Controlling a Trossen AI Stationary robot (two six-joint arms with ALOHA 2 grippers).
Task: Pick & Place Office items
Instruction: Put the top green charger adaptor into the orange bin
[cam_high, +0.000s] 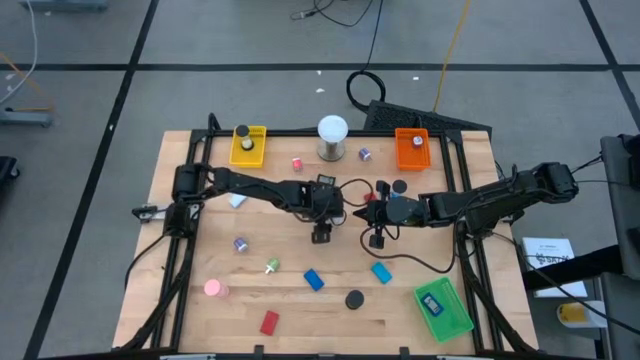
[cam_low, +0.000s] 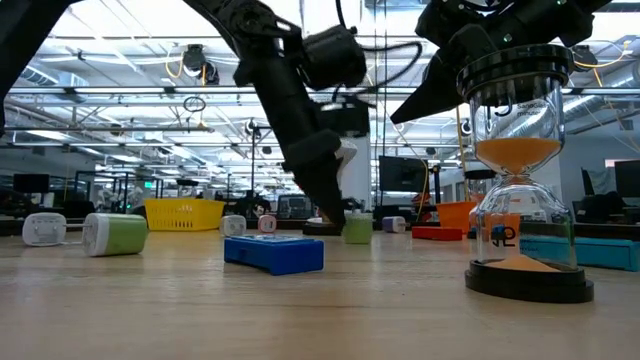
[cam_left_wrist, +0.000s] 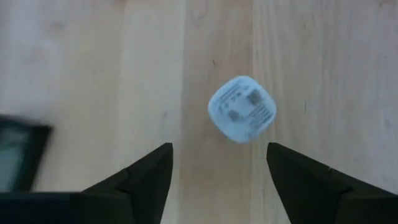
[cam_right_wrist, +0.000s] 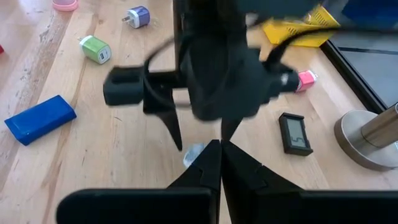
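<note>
Fingers: left gripper is spread wide above a small whitish cube at the desk's centre; right gripper is pressed closed and empty, just beside.
Advice: I judge the left gripper should draw back left, leaving the cube for the right.
Surface: pale wooden desk; blue block toward the near edge.
Room: big hall behind.

Pale smooth wooden table, glossy clear hourglass, matt blue plastic block, brushed metal base
</note>
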